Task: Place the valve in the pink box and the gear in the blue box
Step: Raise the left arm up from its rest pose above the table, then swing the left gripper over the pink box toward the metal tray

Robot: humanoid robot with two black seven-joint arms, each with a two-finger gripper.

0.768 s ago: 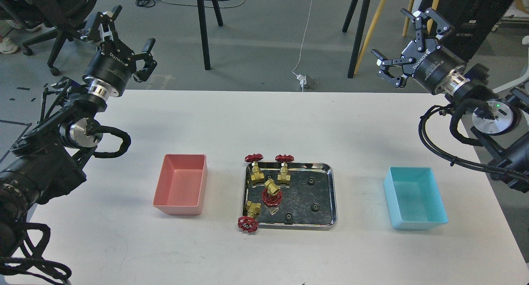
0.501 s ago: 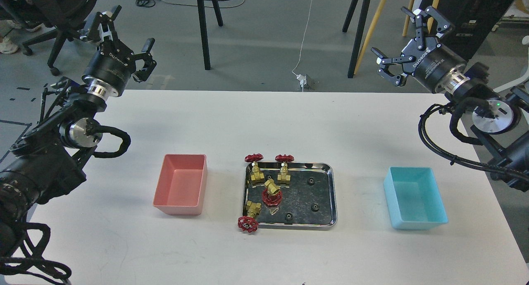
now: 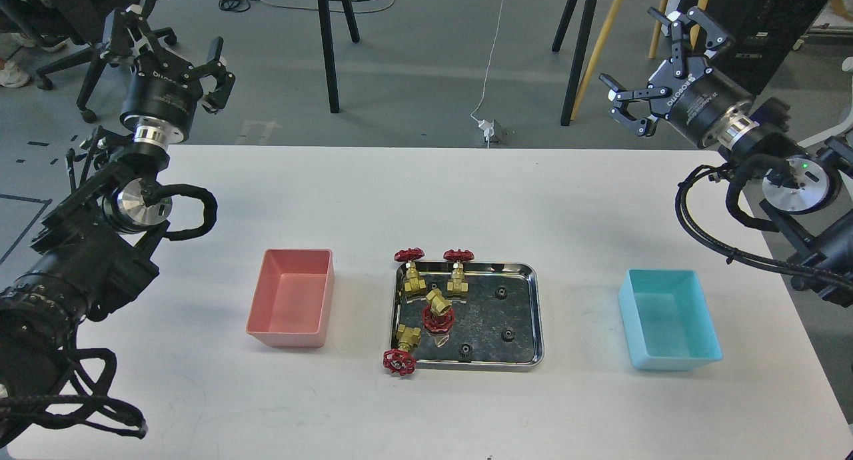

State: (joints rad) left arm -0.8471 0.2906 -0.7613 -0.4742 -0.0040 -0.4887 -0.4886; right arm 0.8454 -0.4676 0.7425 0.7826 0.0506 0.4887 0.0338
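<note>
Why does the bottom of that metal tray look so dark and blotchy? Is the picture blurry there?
In the head view the picture is sharp; the steel tray is mirror-like and reflects its surroundings, so its floor reads dark with bright glints along the rim. The valves and gears show doubled in it. The white table is evenly lit, with soft shadows beside the boxes.
</note>
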